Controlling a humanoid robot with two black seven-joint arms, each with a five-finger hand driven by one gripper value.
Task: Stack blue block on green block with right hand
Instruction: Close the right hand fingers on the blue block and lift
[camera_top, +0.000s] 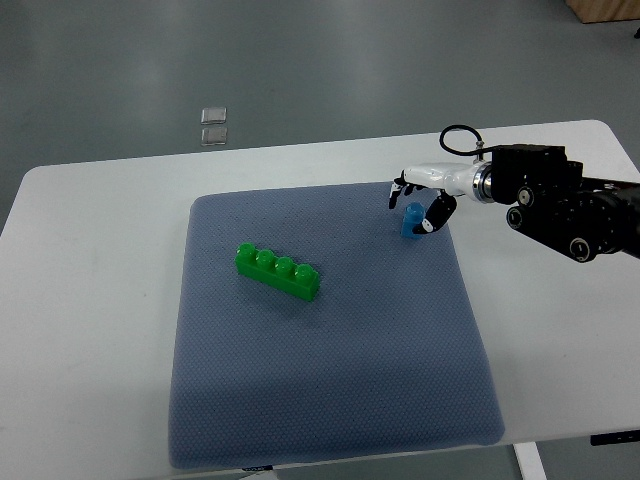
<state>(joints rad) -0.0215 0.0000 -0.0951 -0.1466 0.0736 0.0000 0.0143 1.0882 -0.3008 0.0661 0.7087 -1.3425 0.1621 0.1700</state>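
On white table (90, 300), blue-grey mat (330, 400). Left of middle on mat, green block (278, 272), four studs up. Near mat's upper right corner, blue block (411, 221), well apart from green one. Right hand (425, 200) over it, fingers curled around block.

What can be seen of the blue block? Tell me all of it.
The blue block is small, much smaller than the green block, and looks like glossy plastic. It sits on the grey-blue mat near the mat's far right corner, well apart from the green block. The right hand is over it, its dark-tipped fingers curled close around its right side and partly hiding it. Whether they actually grip it, or whether it is lifted off the mat, cannot be told from this view.
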